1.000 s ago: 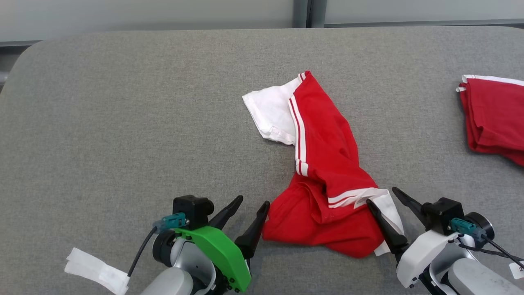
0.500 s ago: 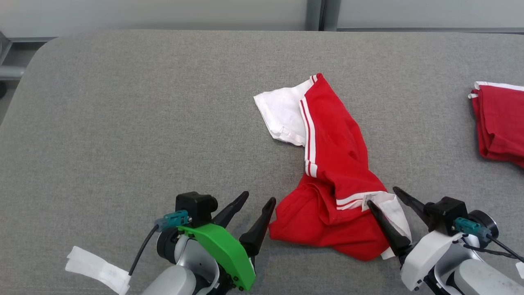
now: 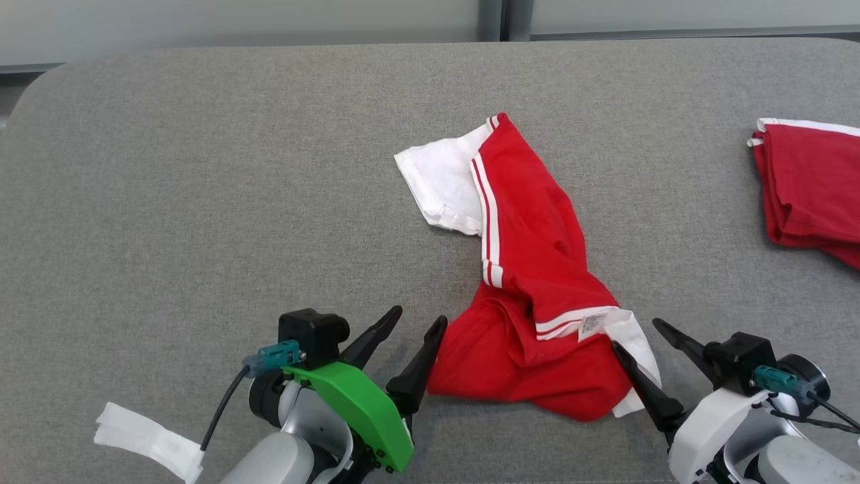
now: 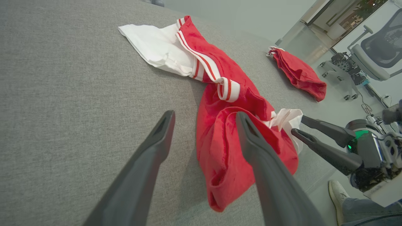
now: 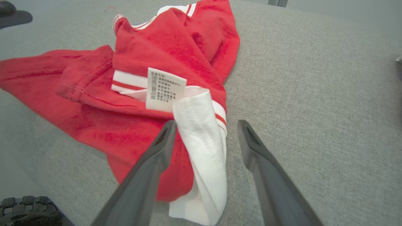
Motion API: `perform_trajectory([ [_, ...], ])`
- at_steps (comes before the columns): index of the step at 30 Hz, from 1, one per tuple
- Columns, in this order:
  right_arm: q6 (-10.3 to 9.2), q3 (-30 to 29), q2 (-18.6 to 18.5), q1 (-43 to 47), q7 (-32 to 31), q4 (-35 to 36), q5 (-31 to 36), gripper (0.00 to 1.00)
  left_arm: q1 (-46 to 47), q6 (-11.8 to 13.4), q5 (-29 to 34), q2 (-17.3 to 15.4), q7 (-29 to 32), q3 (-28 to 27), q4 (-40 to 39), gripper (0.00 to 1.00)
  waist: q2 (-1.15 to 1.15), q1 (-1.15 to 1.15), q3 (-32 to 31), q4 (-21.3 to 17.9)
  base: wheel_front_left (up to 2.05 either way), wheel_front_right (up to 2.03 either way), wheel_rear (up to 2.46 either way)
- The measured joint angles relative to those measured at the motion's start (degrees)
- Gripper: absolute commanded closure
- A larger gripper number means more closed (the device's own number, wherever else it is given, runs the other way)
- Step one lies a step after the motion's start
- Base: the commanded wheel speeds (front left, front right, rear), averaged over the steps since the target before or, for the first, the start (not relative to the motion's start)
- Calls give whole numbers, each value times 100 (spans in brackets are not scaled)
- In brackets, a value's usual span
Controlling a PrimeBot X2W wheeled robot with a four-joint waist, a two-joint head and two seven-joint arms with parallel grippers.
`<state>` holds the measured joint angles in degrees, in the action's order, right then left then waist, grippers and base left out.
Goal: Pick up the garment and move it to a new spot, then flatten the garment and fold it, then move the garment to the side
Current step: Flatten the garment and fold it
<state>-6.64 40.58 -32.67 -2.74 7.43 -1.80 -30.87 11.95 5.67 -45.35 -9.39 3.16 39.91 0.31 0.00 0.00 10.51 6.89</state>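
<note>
My right pincer is still over the red T-shirt (care label uncovered); like my left pincer it gapes empty, so flattening looks next.

Garment on table centre, another garment well right.
</note>
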Motion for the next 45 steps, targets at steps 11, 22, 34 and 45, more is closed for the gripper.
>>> perform_trajectory([
  [11, -12, -356, -149, -7, 0, -11, -2, 0, 2, 41, 23, 2, 83, 58, -54, 0, 0, 0, 71, -4, 0, 0, 0],
  [22, -44, -304, -107, -37, -96, 4, 5, 0, 2, 44, 23, 27, 91, 59, -64, 0, 0, 0, 97, 63, 0, 0, 0],
  [34, -44, -201, -63, -90, -207, 116, 19, 0, 2, 46, 23, 34, 91, 48, -68, 0, 0, 0, 118, 156, 0, 0, 0],
  [45, -44, -330, -82, -90, -270, 47, -2, 60, 2, 48, 23, 38, 114, 37, -77, 0, 0, 0, 186, 167, 0, 0, 0],
])
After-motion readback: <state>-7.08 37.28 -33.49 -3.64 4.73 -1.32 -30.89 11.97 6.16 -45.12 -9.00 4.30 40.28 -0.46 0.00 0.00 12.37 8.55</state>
